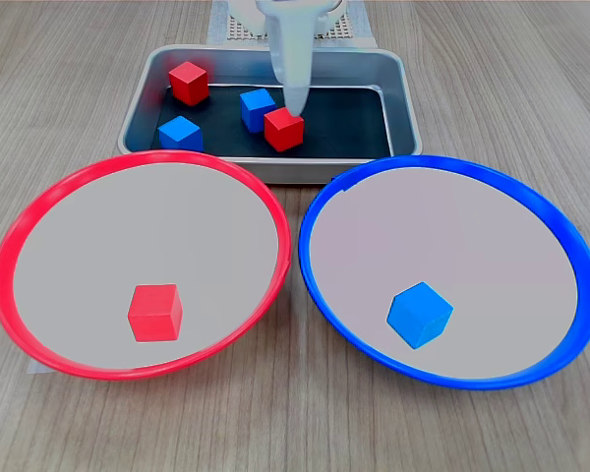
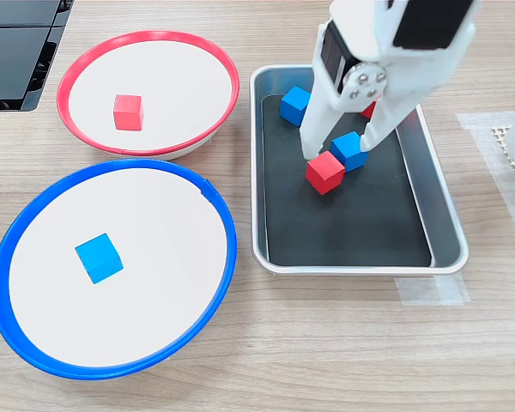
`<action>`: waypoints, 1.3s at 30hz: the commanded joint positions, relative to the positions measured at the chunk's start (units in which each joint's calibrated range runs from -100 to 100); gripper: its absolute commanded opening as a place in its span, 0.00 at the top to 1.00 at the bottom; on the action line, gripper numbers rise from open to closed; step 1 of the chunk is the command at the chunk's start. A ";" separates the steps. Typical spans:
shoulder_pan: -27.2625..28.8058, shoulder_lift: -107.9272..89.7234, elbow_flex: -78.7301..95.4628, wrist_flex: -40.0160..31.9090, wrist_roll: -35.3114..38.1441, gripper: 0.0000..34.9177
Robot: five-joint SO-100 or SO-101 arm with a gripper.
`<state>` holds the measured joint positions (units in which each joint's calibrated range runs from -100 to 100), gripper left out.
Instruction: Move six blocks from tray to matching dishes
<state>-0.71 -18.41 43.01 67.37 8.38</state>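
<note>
First exterior view. Six blocks in all: four in the tray [image 1: 401, 98], two in the dishes. Tray contents: two red blocks, one at the back left [image 1: 189, 83] and one near the middle [image 1: 283, 129]; two blue blocks, one at the front left [image 1: 180, 133] and one [image 1: 258, 108] touching the middle red block's left side. My gripper [image 1: 295, 101] comes down from the top edge, its white tip just above and behind the middle red block; from this side I cannot tell how the jaws stand. The red-rimmed dish [image 1: 39, 206], on the first exterior view's left, holds one red block [image 1: 155, 312]. The blue-rimmed dish [image 1: 560, 231], on the first exterior view's right, holds one blue block [image 1: 420, 314]. I can read no writing or brand.

Second exterior view. The same count: one red block [image 2: 128, 112] in the red-rimmed dish [image 2: 219, 64] at top left, one blue block [image 2: 99, 257] in the blue-rimmed dish [image 2: 227, 249] at bottom left. In the tray [image 2: 451, 249] I count a blue block at the far end [image 2: 293, 104], a blue block [image 2: 351, 151] between my two fingers, and a red block [image 2: 324, 172] just below it, beside the left finger [image 2: 312, 142]. A sliver of the second red block [image 2: 370, 110] shows behind my arm. My gripper [image 2: 335, 154] is spread, the jaws apart and clamped on nothing. No legible markings.
</note>
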 commanded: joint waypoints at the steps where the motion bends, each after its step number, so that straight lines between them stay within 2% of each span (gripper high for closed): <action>1: -1.50 2.08 -0.27 -2.87 1.86 0.46; 10: -0.47 9.33 -1.18 -4.60 8.74 0.46; 18: 1.60 12.91 -5.83 -3.53 11.43 0.49; 21: 2.26 13.85 -7.83 -3.11 12.11 0.58; 22: 2.36 14.02 -8.19 -3.11 12.36 0.72; 23: 2.36 14.19 -8.37 -3.11 12.50 0.94; 24: 2.36 14.19 -8.56 -3.11 12.75 0.98; 27: 2.36 13.77 -10.38 -0.14 13.19 0.99; 30: 2.17 13.34 -19.21 8.52 11.97 0.99; 33: 3.77 15.05 -33.59 13.31 6.30 0.99; 36: 8.57 21.27 -48.79 9.27 -1.12 0.99; 39: 11.58 28.44 -56.90 4.48 -3.37 0.99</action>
<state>7.52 4.60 -2.27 75.86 8.47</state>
